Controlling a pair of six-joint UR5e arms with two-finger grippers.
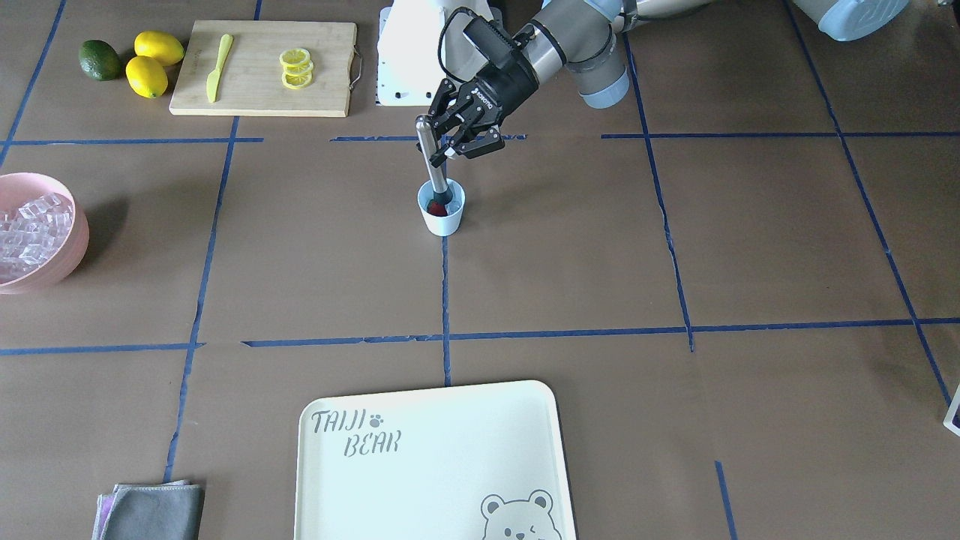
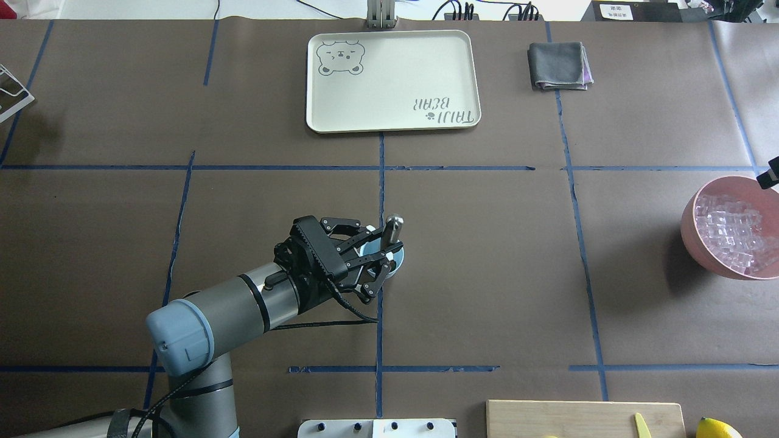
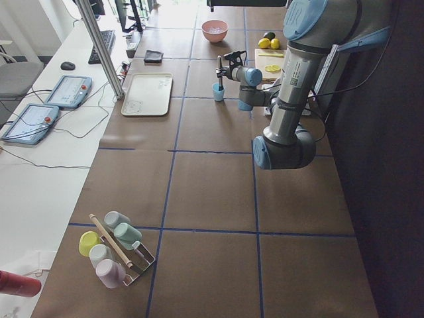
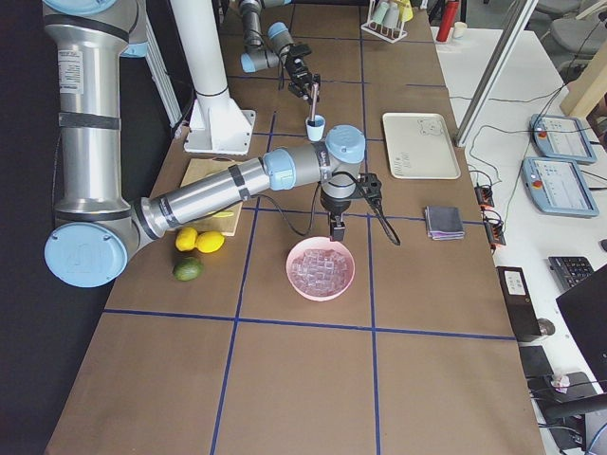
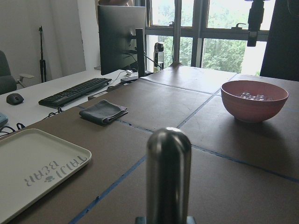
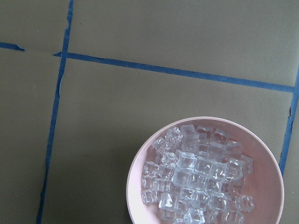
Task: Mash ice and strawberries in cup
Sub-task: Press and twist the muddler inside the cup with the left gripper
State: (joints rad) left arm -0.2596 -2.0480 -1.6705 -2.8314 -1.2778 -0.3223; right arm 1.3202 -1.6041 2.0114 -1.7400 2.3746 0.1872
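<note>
Strawberry [image 1: 435,206] lies red at the bottom of the cup [image 1: 442,219], which stands near the middle of the table [image 1: 600,262], partway along a blue tape line [image 1: 445,300]. Whether ice lies in there with it I cannot tell. The dark foot of the muddler [image 1: 433,154] is down inside the cup beside the berry, and its steel handle leans out over the rim. My left gripper [image 1: 450,154] comes in from the side, fingers clamped on that handle above the cup. The ice [image 6: 201,179] I can see is heaped in the pink bowl [image 6: 135,186], well apart toward my right. My right gripper [image 4: 337,230] hangs over that bowl. Whether its fingers are apart or together I cannot tell.
</note>
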